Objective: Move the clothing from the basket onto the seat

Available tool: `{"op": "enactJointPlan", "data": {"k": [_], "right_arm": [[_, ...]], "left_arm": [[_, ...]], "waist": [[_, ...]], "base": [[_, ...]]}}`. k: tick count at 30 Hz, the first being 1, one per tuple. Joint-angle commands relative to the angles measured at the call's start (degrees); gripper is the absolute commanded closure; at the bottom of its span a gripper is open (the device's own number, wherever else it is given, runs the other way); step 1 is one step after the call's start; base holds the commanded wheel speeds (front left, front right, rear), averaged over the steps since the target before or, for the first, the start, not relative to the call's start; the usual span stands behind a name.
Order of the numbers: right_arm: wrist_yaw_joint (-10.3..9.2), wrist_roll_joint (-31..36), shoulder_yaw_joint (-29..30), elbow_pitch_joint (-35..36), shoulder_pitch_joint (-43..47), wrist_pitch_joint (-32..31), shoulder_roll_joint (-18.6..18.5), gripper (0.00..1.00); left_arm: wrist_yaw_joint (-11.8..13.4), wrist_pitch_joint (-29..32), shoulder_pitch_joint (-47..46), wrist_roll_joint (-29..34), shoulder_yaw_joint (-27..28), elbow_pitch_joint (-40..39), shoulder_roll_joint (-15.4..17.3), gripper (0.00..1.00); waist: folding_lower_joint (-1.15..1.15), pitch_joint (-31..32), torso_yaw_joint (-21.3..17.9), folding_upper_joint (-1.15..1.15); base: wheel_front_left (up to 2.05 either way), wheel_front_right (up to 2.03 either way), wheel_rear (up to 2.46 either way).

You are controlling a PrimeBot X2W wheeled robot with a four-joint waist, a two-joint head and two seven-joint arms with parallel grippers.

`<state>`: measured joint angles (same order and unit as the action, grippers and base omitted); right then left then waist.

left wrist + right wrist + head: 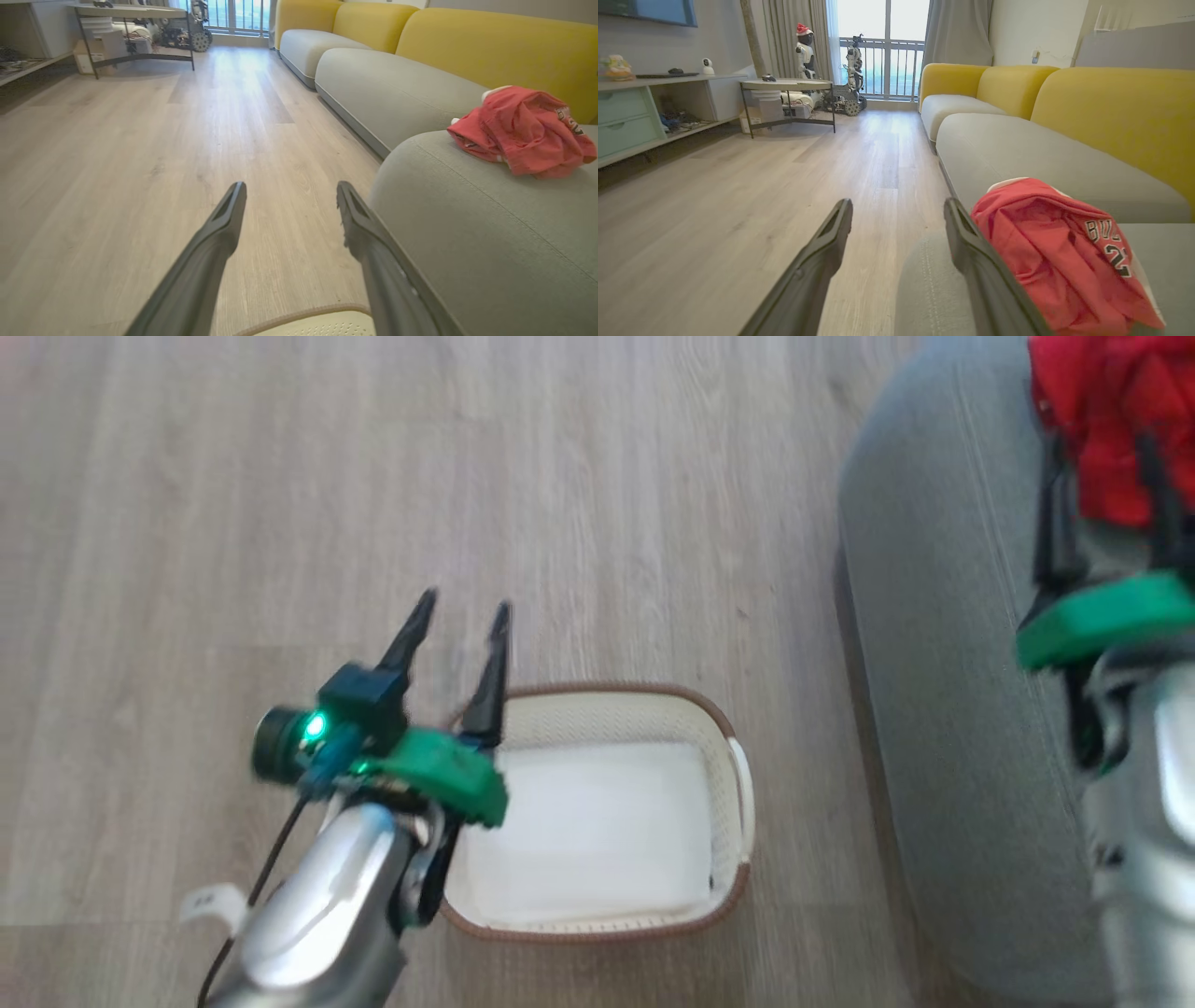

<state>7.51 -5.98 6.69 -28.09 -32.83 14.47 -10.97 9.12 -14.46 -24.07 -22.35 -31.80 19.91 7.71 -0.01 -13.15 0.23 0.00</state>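
While the left arm rises from lower left, left gripper over the left rim of the basket, fingers spread, the basket stands on the floor, white bottom showing, beside the seat. Farther on, right gripper reaches over the seat, fingers spread at the heaped clothing; contact unclear.

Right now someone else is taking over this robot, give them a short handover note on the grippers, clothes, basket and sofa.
Left gripper: open, empty, above the basket's left end.
Right gripper: open, empty, over the sofa beside the clothes.
Clothes: red heap lying on the grey sofa.
Basket: on the floor, bare bottom showing, one end hidden.
Done: clothes are on the sofa.
To do: probably just pull both arms back.
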Motion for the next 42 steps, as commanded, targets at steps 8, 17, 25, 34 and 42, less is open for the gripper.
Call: {"op": "enactJointPlan", "data": {"k": [8, 17, 25, 34, 42], "right_arm": [[-0.02, -0.4, -1.3, 10.5, 11.6, 0.5, 6.1, 0.0], [-0.02, -2.2, -1.8, 16.3, 22.0, 0.5, 8.1, 0.0], [-0.02, -5.0, -3.1, 18.6, 28.9, 0.5, 8.1, 0.0], [-0.02, -6.0, -3.5, 18.4, 31.8, 0.5, 8.1, 0.0], [-0.02, -6.2, -3.1, 18.3, 32.1, 0.5, 8.1, 0.0]], "left_arm": [[1.5, -0.5, 7.4, 0.2, 8.1, -4.5, 2.8, 0.0], [2.3, -0.5, 16.4, 0.7, 14.6, -8.5, 3.4, 0.0], [1.5, -0.5, 23.6, 1.7, 17.9, -10.6, 2.9, 0.0], [0.9, -0.5, 26.0, 2.3, 19.0, -10.4, 2.1, 0.0], [0.2, -0.5, 26.0, 2.4, 19.4, -9.9, 2.0, 0.0]], "waist": [[0.01, 5.5, 4.1, 0.0], [0.01, 9.1, 5.0, 0.0], [0.01, 12.6, 5.2, 0.0], [0.01, 14.0, 5.2, 0.0], [0.01, 13.8, 5.2, 0.0]], "base": [[0.0, 0.0, 0.0], [0.0, 0.0, 0.0], [0.0, 0.0, 0.0], [0.0, 0.0, 0.0], [0.0, 0.0, 0.0]]}}
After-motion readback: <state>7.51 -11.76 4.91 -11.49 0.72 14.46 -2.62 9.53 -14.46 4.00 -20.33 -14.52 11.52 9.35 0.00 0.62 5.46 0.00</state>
